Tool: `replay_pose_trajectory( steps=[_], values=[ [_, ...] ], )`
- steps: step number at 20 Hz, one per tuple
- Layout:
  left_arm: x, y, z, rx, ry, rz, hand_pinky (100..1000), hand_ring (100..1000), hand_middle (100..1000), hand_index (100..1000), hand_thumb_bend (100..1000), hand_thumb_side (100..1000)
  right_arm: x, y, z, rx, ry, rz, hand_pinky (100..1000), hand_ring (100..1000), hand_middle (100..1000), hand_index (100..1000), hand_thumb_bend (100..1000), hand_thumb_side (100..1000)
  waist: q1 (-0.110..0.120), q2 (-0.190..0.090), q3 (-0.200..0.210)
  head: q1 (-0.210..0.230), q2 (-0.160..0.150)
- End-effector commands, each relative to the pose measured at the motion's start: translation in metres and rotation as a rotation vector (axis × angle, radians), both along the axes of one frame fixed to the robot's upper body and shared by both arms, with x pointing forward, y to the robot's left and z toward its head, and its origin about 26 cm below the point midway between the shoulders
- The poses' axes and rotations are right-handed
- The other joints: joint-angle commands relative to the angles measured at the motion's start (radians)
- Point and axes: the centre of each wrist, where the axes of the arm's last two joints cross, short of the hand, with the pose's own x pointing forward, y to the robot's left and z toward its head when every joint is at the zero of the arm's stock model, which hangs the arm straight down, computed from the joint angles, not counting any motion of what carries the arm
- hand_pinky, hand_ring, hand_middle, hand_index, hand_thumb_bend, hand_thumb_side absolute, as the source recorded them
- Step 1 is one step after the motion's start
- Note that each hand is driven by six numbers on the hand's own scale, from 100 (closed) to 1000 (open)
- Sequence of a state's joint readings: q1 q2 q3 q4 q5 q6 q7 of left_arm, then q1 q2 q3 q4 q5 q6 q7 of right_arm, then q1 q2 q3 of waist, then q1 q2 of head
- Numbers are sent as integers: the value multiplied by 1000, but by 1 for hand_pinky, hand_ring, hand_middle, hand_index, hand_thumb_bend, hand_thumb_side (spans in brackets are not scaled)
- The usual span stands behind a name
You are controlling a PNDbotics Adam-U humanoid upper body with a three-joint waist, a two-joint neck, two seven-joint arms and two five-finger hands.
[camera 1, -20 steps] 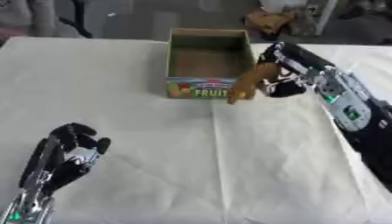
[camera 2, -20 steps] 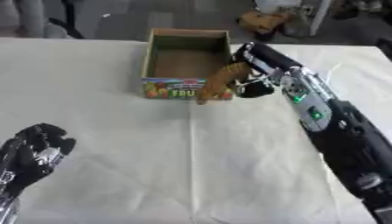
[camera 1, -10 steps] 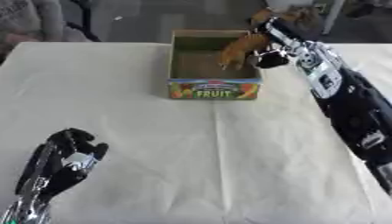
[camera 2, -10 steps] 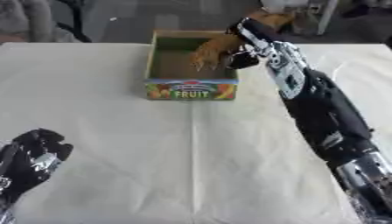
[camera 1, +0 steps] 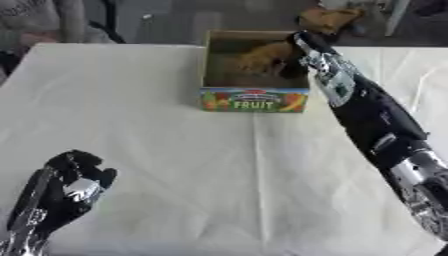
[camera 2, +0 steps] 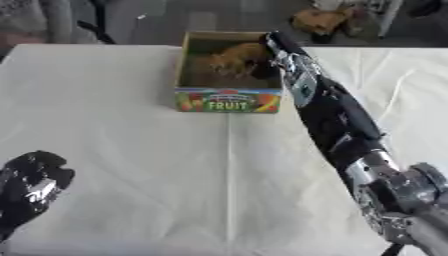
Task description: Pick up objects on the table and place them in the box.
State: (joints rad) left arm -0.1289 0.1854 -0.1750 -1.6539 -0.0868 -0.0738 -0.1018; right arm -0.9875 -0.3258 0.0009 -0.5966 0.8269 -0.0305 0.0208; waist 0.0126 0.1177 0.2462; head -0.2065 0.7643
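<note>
**Right hand over the fruit box, brown object inside**

The right arm stretches long across the white tablecloth (camera 1: 175, 150), coming in from the lower right corner and reaching up to the far side of the cardboard fruit box (camera 1: 254, 99). The right hand (camera 1: 296, 59) is at the box's right rim, its black fingers dipping over the wall into the interior. Right at those fingers sits a brown, lumpy object (camera 2: 232, 57), inside the box and against its right half. The hand and the brown object are touching or nearly so, but the blur there hides the fingers, so I cannot tell whether they are clasped round it or spread.

The box stands upright at the far middle of the table, its colourful front panel reading "FRUIT" facing the camera.

Down at the lower left corner, the left hand (camera 1: 70, 182) is held above the cloth, well apart from the box, its black fingers curled in on themselves with nothing between them.

Beyond the table's far edge, another brownish item (camera 2: 319, 20) lies on the floor.
</note>
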Motion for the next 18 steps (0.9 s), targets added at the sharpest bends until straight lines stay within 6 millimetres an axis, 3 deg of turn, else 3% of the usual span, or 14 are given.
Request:
replay_pose_trajectory(
  steps=[1,4,6,10,13,14,18],
  values=[
    [3,-3,9,0,-28,-23,572,531,559,580,573,394,5,0,13,-15,-40,-21,648,594,496,662,100,198,4,-9,14,-14,6],
    [3,-3,10,-1,-29,-25,572,531,559,580,573,394,5,1,10,-18,-38,-23,648,594,496,662,100,198,5,-8,21,-17,6],
    [3,-3,10,-1,-29,-27,572,531,559,580,576,395,5,3,8,-22,-29,-15,686,661,622,761,100,198,5,-6,27,-19,6],
    [3,-4,10,0,-30,-31,572,531,559,580,579,395,4,11,-4,-75,41,55,746,745,741,848,100,189,5,-5,34,-19,6],
    [3,-4,11,1,-30,-32,572,531,559,580,582,396,3,14,-8,-118,92,108,791,791,807,894,100,328,3,-6,34,-19,6],
    [3,-4,11,2,-30,-33,572,531,560,581,584,396,3,14,-10,-131,110,126,817,819,838,919,100,419,3,-6,33,-19,6],
    [4,-4,11,5,-30,-32,572,531,560,580,585,396,3,14,-11,-155,169,185,859,853,885,950,100,574,2,-7,31,-17,6]
  ],
)
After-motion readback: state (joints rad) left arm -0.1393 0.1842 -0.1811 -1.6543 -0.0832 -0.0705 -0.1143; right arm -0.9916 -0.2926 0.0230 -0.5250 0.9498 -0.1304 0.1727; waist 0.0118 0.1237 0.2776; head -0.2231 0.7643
